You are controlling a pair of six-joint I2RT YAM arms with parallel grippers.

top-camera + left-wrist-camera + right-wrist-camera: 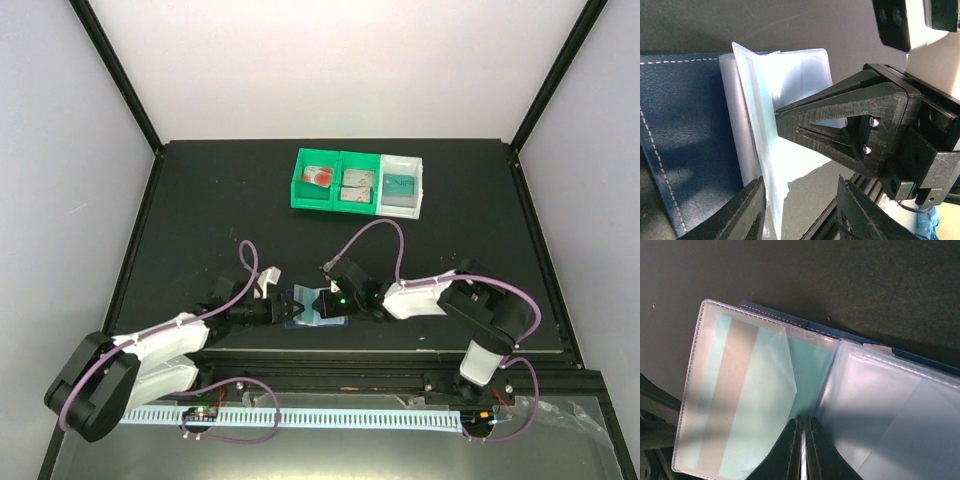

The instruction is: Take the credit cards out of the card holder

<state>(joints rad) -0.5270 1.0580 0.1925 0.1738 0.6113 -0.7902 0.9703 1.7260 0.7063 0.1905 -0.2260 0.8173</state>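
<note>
Right pincer (801, 452) clenched, seemingly on a clear leaf of the card holder (312, 308) at lower centre of the desk (220, 200); left pincer (802, 215) released astride its lower edge. Teal card (811, 370) pocketed just above the right tips, long axis up-down the frame.

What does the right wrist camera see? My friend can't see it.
The right pincer pinches a clear page of the open holder. A teal card with a grey stripe sits in the pocket beside it.
</note>
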